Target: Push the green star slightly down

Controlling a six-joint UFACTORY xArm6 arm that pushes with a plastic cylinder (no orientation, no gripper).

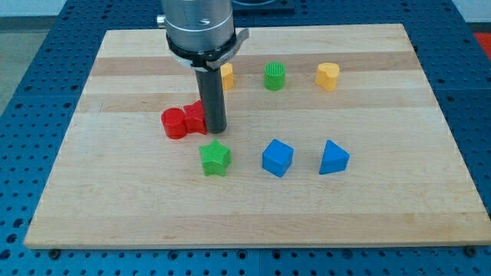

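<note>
In the camera view, my tip (pixel 215 130) rests on the wooden counter (pixel 383 207); the arm carries no claw, only this rod. The green star (pixel 215 159) lies just below my tip, apart from it. Two red blocks (pixel 184 120) sit just to its left, the nearer one touching the rod. A yellow block (pixel 227 75) peeks out above, behind the rod. To the right are a green cylinder (pixel 275 76), yellow heart (pixel 327 76), blue cube (pixel 277 157) and blue triangle (pixel 333 158).

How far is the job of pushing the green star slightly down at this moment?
Done: my tip is lined up just above the green star-shaped block, beside the red blocks. In hand: the tip stands just apart from the star. Left: the short push toward the view's bottom, into bare wooden board.
</note>
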